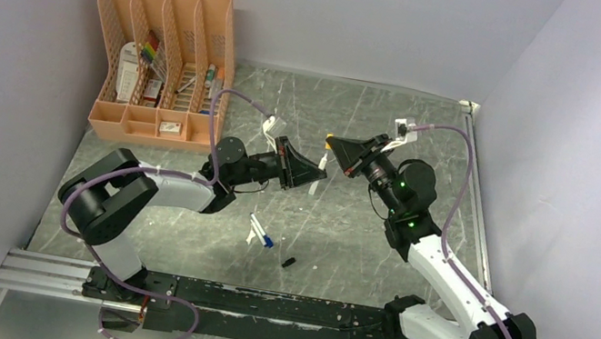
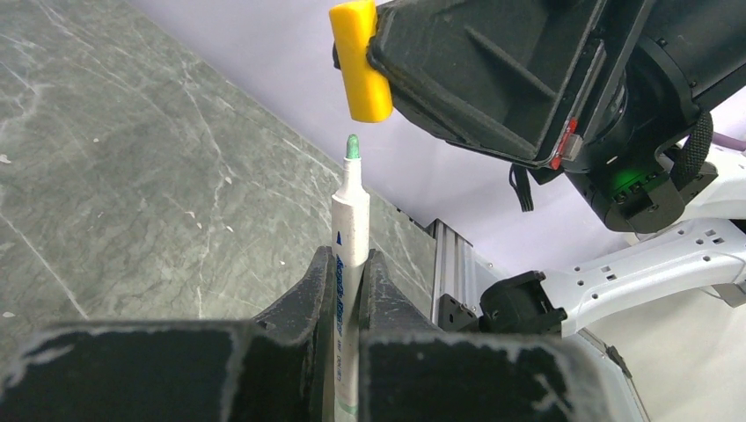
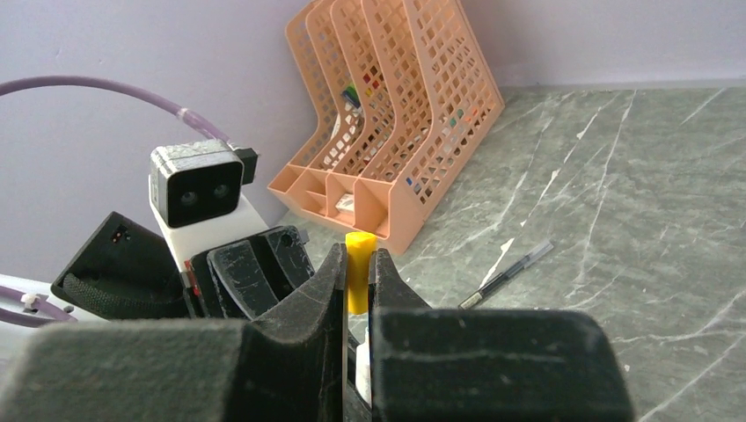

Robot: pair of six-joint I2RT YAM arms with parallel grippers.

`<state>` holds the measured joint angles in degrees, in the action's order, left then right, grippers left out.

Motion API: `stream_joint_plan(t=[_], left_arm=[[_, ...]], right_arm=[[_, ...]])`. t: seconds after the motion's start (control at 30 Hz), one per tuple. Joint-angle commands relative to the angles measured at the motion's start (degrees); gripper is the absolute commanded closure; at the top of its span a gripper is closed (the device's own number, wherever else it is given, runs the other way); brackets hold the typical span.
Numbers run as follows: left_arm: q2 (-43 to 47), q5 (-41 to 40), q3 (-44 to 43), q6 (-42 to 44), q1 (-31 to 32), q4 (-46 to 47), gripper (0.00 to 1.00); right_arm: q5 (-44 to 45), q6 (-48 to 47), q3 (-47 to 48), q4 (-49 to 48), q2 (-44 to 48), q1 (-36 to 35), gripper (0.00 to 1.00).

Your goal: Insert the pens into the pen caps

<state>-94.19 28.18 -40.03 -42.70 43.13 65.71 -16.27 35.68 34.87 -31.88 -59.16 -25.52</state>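
My left gripper (image 2: 347, 264) is shut on a white pen (image 2: 350, 220), whose green tip points up out of the jaws. Just above that tip, a small gap away, hangs the yellow cap (image 2: 361, 61), pinched in my shut right gripper (image 3: 358, 259). In the top view the two grippers meet nose to nose over the table's middle, the left gripper (image 1: 313, 172) under the right gripper (image 1: 333, 145). Another white pen with a blue end (image 1: 261, 231) lies on the table. A black cap (image 1: 288, 262) lies beside it. A dark pen (image 3: 510, 274) lies flat on the table.
An orange desk organizer (image 1: 162, 63) with several slots stands at the back left against the wall. Purple cables loop from both arms. The grey marble-patterned table (image 1: 357, 253) is walled on the left, back and right.
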Motion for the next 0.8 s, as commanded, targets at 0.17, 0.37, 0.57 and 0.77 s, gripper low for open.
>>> stream_joint_plan(t=[0.17,0.37,0.57,0.77], left_arm=[[0.43,0.47,-1.58,0.08,0.24,2.16,0.93],[0.06,0.52,-1.47,-0.44,0.28,2.77,0.93],[-0.12,0.58,-1.66,0.38,0.28,2.63,0.93],[0.18,0.57,-1.08,-0.36,0.26,4.41,0.93]], right_arm=[[-1.03,-0.87,0.54,-2.13,-1.15,-0.23,1.0],[-0.73,-1.14,-0.05,-1.58,-0.84,-0.23,1.0],[-0.48,-1.63,0.29,-0.04,0.34,-0.23,1.0],[-0.37,-1.51,-0.37,0.1,0.44,-0.2,1.0]])
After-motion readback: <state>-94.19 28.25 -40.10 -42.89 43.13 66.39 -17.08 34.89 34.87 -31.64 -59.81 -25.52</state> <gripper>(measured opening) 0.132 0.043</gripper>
